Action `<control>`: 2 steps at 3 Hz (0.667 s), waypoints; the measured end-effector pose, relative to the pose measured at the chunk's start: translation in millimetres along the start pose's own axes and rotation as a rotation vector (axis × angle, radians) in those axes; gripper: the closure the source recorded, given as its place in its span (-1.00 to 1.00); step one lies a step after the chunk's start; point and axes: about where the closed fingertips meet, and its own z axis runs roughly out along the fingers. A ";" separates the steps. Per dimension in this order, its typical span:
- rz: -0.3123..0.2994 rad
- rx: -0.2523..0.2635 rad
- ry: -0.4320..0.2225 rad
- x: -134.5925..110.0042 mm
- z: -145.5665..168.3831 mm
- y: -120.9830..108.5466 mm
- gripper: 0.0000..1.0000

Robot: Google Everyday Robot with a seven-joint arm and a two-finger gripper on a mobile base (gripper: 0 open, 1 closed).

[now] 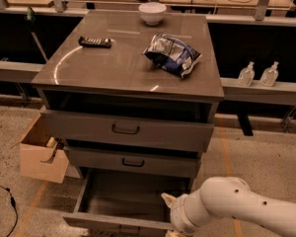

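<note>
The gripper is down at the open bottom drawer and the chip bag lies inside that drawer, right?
No. The camera view shows the chip bag on the cabinet top; the gripper is down at the open bottom drawer.

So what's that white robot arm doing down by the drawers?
The robot's hand is down low at the front right corner of the bottom drawer. That drawer is pulled out and looks empty inside. Up on the cabinet top sit a crinkly chip bag, a white bowl and a small dark bar, far from the hand.
</note>
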 end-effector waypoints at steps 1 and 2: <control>0.021 0.001 0.044 9.7 44.2 6.5 -1.00; 0.052 0.016 0.104 42.3 112.2 -2.3 -1.00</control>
